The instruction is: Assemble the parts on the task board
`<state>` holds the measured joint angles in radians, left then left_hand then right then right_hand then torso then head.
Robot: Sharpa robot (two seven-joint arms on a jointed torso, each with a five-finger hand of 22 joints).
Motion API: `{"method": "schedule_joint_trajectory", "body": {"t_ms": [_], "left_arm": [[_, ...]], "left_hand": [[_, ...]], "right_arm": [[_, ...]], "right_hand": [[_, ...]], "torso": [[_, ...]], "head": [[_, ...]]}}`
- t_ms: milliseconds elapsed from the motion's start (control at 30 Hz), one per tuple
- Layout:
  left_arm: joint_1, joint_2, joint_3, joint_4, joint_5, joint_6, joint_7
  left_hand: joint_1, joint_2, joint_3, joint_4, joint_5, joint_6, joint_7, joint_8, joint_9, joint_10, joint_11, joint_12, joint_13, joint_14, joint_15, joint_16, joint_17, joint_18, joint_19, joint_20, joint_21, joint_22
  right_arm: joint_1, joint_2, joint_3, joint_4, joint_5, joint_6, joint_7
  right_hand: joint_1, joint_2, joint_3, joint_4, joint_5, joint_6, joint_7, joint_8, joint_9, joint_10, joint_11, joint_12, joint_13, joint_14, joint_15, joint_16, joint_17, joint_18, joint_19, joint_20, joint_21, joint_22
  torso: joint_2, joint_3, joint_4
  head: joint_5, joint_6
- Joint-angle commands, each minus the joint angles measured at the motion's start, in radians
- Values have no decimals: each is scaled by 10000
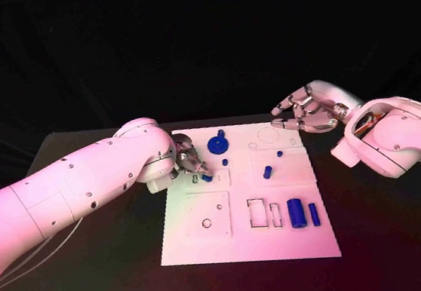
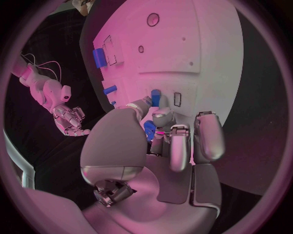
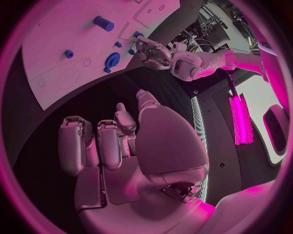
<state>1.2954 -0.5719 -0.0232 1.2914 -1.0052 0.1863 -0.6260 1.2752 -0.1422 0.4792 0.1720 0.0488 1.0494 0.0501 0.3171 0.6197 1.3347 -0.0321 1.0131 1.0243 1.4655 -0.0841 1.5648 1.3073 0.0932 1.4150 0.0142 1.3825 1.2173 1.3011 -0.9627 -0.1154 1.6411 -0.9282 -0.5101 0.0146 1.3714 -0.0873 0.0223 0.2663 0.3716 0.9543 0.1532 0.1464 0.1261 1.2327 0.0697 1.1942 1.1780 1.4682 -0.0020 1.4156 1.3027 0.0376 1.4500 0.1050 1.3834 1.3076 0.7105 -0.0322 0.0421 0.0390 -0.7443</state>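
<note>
The white task board (image 1: 252, 241) lies in the middle of the black table. My left hand (image 1: 189, 161) is over its far left part and pinches a small blue part (image 2: 149, 130) between thumb and finger, just above the board. A blue peg (image 2: 156, 97) stands in the board right by those fingertips. A blue gear (image 1: 218, 144) sits beyond the hand. My right hand (image 1: 309, 113) hovers off the board's far right corner, its fingers loosely bent and apart with nothing in them. In the right wrist view the gear (image 3: 112, 59) and left hand (image 3: 154, 51) show across the board.
Two small blue pegs (image 1: 279, 154) (image 1: 267, 172) stand mid-board. Two blue cylinders (image 1: 297, 213) (image 1: 314, 213) lie near the board's right edge beside rectangular slots (image 1: 257, 212). A round hole (image 1: 207, 223) is at the near left. Black table surrounds the board.
</note>
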Motion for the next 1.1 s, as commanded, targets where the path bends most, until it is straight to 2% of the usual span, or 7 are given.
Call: {"method": "schedule_joint_trajectory", "body": {"t_ms": [33, 100, 600, 1100], "left_arm": [[-20, 4, -10, -9, -139, 144, -154], [-20, 4, -10, -12, -145, 103, -161], [-22, 26, -10, -1, -197, -125, -178], [-24, 41, -11, 23, -257, 390, -261]], "left_hand": [[-8, 65, 175, -137, 34, 187, -113, 37, -8, 79, -4, 40, 8, 1053, -45, 60, 2635, -202, -10, -4, 42, 6], [-47, 49, 197, -139, 34, 189, -114, 41, 6, 81, -5, 35, 3, 1053, -47, 60, 2635, -203, -9, -6, 44, 8], [-112, 32, 241, -144, 34, 204, -122, 57, 35, 129, -11, 126, 92, 1053, -50, 60, 2635, -207, 3, -10, 57, 33], [-264, -10, 321, -157, 32, 276, -152, 118, 113, 151, -33, 126, 90, 1053, -68, 60, 2635, -214, 19, -9, 75, 66]], "right_arm": [[-17, 11, 1, -9, -40, 120, 19], [-23, 15, 1, -11, -40, 120, 21], [-46, 22, 1, -13, -40, 124, 30], [-53, 17, 1, -15, -40, 152, 17]], "right_hand": [[-20, 77, -49, 6, 37, -66, -23, 59, -16, 6, -33, -28, 0, 411, -69, -53, 7, 133, -38, -60, -35, 1268], [-20, 77, -49, 6, 37, -66, -23, 59, -16, 6, -33, -28, 0, 411, -69, -53, 7, 133, -38, -60, -35, 1268], [-20, 77, -49, 6, 37, -66, -23, 59, -16, 6, -33, -28, 0, 411, -69, -53, 7, 133, -38, -60, -35, 1268], [-18, 78, -51, 5, 48, -69, -24, 67, -18, 5, -33, -27, -3, 410, -70, -59, 2, 133, -37, -61, -40, 1267]], "torso": [[-5, 1, 12], [-2, -7, 9], [-3, -1, 4], [3, 3, 2]], "head": [[25, 6], [24, 9], [47, 12], [42, 15]]}}
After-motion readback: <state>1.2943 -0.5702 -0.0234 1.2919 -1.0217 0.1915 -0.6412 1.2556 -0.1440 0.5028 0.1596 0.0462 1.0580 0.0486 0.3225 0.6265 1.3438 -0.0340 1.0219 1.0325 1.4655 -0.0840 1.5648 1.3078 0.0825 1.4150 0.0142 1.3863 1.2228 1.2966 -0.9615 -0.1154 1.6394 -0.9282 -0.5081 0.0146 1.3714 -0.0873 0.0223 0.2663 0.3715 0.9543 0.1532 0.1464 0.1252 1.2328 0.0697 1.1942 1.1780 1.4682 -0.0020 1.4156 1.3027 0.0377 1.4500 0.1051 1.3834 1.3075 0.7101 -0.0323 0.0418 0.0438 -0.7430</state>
